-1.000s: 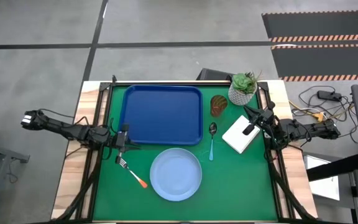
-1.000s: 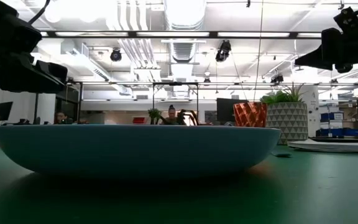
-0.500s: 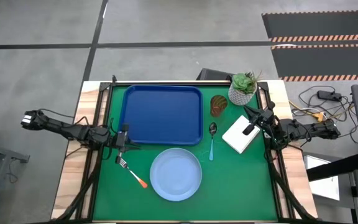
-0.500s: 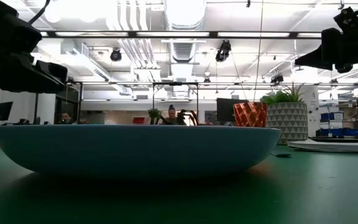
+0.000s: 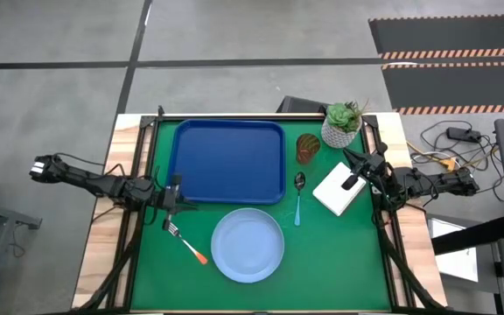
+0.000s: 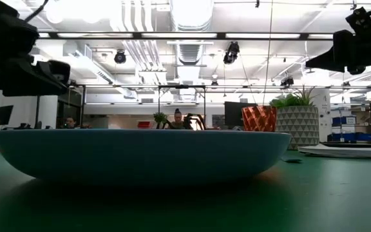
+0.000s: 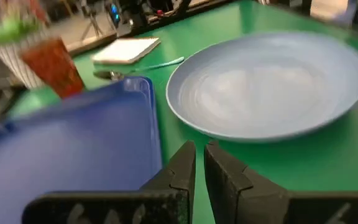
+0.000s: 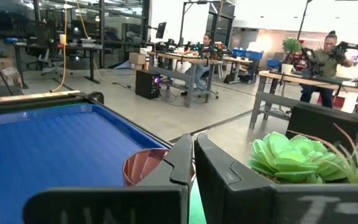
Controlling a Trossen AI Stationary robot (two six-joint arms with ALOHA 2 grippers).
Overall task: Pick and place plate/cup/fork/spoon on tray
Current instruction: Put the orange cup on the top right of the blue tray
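A: Reading any labels? None legible. One tray (image 5: 227,161), plate (image 5: 248,245), cup (image 5: 308,147), fork (image 5: 185,242), spoon (image 5: 298,196).

B: Left gripper (image 5: 175,194), fingers pressed together, sits between tray and fork; plate beyond. Right gripper (image 5: 354,171), also closed, is above the white box (image 5: 339,190); its wrist view shows two people.

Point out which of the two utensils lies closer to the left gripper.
The fork, with the orange handle: its tines lie just below the left gripper on the mat. The spoon, with the light-blue handle, lies beyond the tray, near the white box.
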